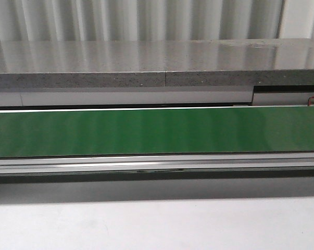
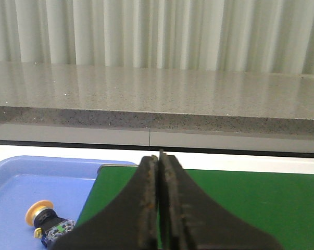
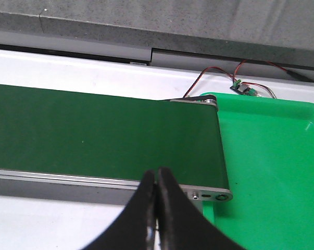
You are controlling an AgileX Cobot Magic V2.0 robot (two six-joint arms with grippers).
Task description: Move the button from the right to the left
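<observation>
A grey speckled counter [image 1: 146, 62] runs the whole width at the back of the front view, with pale pleated curtains [image 1: 146, 18] behind it. In front of it the green belt [image 1: 157, 130] spans the front view from edge to edge, in a metal frame [image 1: 157, 162] on the white table [image 1: 157, 224].

In the right wrist view the belt ends at a roller, and a green tray [image 3: 271, 156] sits just beside that end, partly under it. Red and black wires [image 3: 214, 73] run from the belt's end to a small circuit board [image 3: 243, 88] on the table beyond the tray.

In the left wrist view a blue tray [image 2: 42, 182] lies just beside the belt. The button [image 2: 46, 221] rests on its side in this tray, near the edge next to the belt, yellow-orange cap pointing away from the belt and translucent block towards it.

The left claw [image 2: 159, 156] hangs over the belt near the blue tray, its fingers [image 2: 146, 208] pressed together with nothing between them. The right claw [image 3: 157, 174] hangs over the near edge of the belt frame, close to the roller end, also pressed together and holding nothing.
</observation>
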